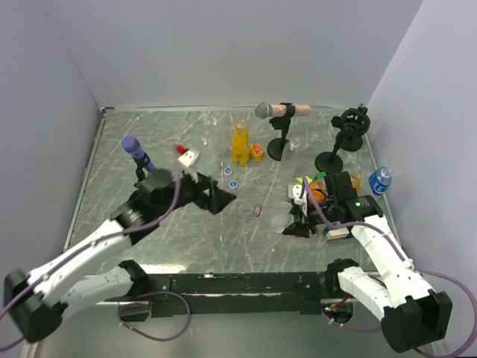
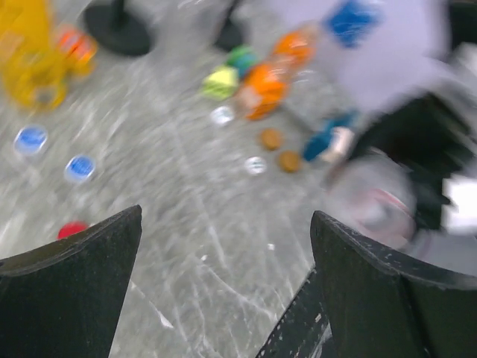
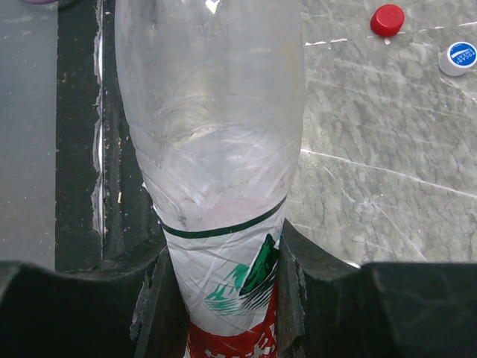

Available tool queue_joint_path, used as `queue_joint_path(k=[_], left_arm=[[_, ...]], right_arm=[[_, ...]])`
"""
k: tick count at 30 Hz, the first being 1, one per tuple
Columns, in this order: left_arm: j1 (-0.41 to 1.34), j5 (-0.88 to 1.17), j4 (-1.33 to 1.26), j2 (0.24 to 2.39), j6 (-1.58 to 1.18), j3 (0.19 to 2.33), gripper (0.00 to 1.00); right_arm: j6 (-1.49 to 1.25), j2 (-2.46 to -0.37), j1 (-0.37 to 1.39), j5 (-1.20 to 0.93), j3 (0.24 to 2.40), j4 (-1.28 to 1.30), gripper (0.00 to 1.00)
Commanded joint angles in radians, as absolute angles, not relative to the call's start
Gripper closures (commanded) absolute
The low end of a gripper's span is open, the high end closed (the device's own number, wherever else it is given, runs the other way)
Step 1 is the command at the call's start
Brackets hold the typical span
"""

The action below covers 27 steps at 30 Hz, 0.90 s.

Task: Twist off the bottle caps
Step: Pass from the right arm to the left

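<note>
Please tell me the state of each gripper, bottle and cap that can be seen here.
Left gripper: open, empty.
Right gripper: shut on clear bottle.
Red cap: off, lying on table.
Blue caps: two, off, lying on table.
Juice bottle: upright; cap cannot be told.

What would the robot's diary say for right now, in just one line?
left gripper: open, empty | right gripper: shut on clear bottle | red cap: loose on table
</note>
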<state>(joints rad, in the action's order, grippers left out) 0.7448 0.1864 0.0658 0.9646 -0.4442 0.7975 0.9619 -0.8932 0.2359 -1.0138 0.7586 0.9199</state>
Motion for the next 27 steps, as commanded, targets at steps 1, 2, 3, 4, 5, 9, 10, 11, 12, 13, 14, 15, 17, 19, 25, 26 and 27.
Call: queue_joint_path(k=[1,2,3,4,5,9,10,11,12,13,14,15,17,19,25,26,27], left_arm=[[0.744,0.46,-0.139,0.777,-0.278,0.637,0.03],[0.744,0.498,-0.182,0.726,-0.255,0.597,0.03],[0.744,0.532,-0.225,0.683,-0.241,0.553,0.03],[0.744,0.579,-0.286,0.639,-0.226,0.511,0.03],[0.744,0.622,-0.364,0.599,-0.216,0.461,0.03],[0.749,0.676,-0.621,0.548,-0.25,0.35,0.04],[0.749,0.684,-0.639,0.569,-0.253,0.347,0.03],[0.752,0.692,-0.667,0.595,-0.258,0.35,0.03],[0.759,0.692,-0.687,0.626,-0.255,0.357,0.03],[0.768,0.693,-0.71,0.659,-0.249,0.37,0.03],[0.781,0.686,-0.725,0.685,-0.241,0.376,0.03],[0.798,0.675,-0.735,0.716,-0.227,0.385,0.03],[0.828,0.652,-0.749,0.765,-0.192,0.406,0.03],[0.856,0.634,-0.759,0.813,-0.161,0.425,0.03],[0.893,0.617,-0.821,0.91,-0.14,0.451,0.03],[0.896,0.62,-0.83,0.922,-0.138,0.456,0.03],[0.899,0.615,-0.831,0.934,-0.135,0.46,0.03]], right_arm=[[0.977,-0.888,0.238,-1.049,0.759,0.9,0.68],[0.977,-0.888,0.238,-1.051,0.761,0.902,0.68],[0.977,-0.888,0.239,-1.054,0.761,0.903,0.68],[0.98,-0.89,0.239,-1.057,0.761,0.905,0.68],[0.983,-0.891,0.238,-1.06,0.759,0.908,0.68],[1.003,-0.899,0.239,-1.086,0.762,0.928,0.68],[1.006,-0.902,0.239,-1.088,0.764,0.931,0.67],[1.009,-0.903,0.238,-1.091,0.764,0.933,0.67],[1.011,-0.907,0.239,-1.091,0.764,0.934,0.67],[1.012,-0.905,0.239,-1.094,0.764,0.934,0.67],[1.014,-0.907,0.239,-1.095,0.765,0.936,0.67],[1.015,-0.907,0.238,-1.094,0.764,0.937,0.67],[1.015,-0.908,0.239,-1.094,0.764,0.937,0.67],[1.014,-0.907,0.239,-1.091,0.764,0.937,0.67],[1.02,-0.911,0.239,-1.095,0.767,0.942,0.67],[1.022,-0.91,0.239,-1.098,0.767,0.943,0.67],[1.023,-0.91,0.239,-1.098,0.767,0.943,0.67]])
